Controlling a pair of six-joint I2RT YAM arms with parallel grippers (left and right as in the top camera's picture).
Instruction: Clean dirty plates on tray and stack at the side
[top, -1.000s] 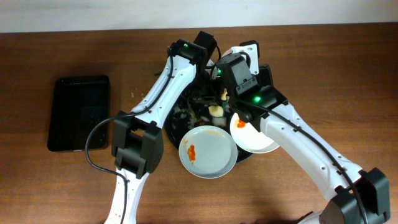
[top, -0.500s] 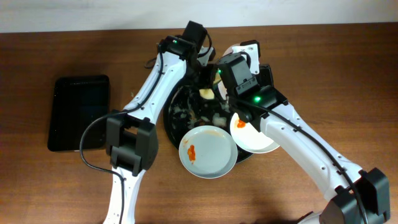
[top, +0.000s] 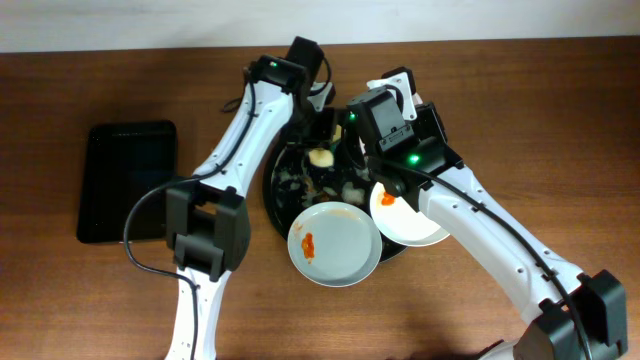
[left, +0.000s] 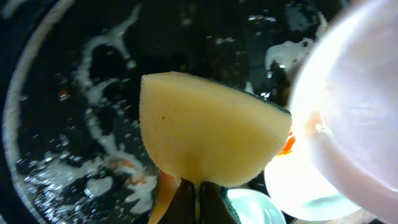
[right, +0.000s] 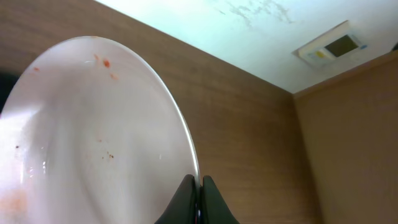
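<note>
The wooden table carries the round black tray at mid-table. A smeared plate and a 2nd plate overlap its near-right rim. The right gripper pinches the rim of a tilted 3rd plate. The left gripper clamps the yellow sponge over the tray.

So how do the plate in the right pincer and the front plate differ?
The held plate is tilted up, pinched at its rim by the right pincer; the front plate lies flat on the tray. The held plate shows only specks; the front plate an orange smear. Both are round, pale.
</note>
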